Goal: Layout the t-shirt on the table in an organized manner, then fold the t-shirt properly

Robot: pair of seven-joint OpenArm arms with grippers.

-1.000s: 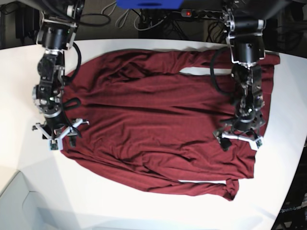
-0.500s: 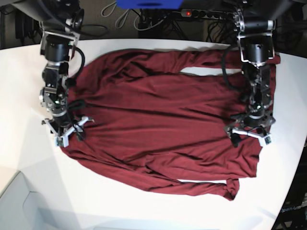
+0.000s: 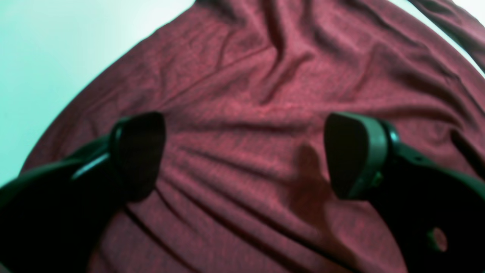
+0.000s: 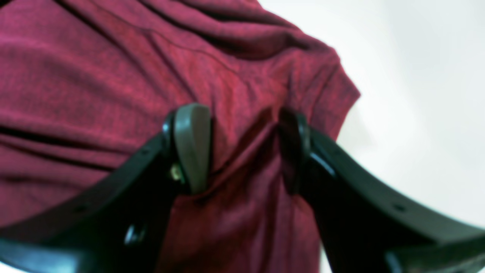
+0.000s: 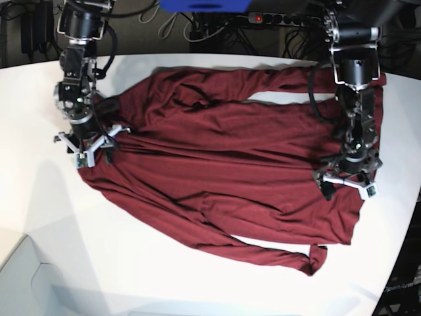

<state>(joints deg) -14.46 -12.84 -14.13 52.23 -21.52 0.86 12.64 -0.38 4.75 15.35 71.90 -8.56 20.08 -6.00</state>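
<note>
The dark maroon t-shirt [image 5: 223, 171] lies spread across the white table [image 5: 164, 283], one long sleeve along its far edge [image 5: 276, 80] and one along its near edge [image 5: 276, 253]. At the base view's left, my right gripper [image 5: 92, 148] is at the shirt's edge. In the right wrist view a raised fold of cloth [image 4: 246, 125] shows between that gripper's [image 4: 242, 149] part-open jaws, beside bare table [image 4: 416, 76]. On the right, my left gripper [image 5: 346, 184] hovers over the shirt's other side. It [image 3: 242, 151] is wide open, with only flat wrinkled cloth [image 3: 265, 76] below.
Cables and a power strip [image 5: 263, 18] run behind the table's far edge, beside a blue object [image 5: 204, 5]. The table's edge curves away at the right [image 5: 404, 217]. A lower white surface [image 5: 26, 276] sits at the near left corner.
My right gripper has moved toward the far edge, pulling the shirt's left side along and skewing the cloth. My left gripper shifted right over the shirt, staying open.
</note>
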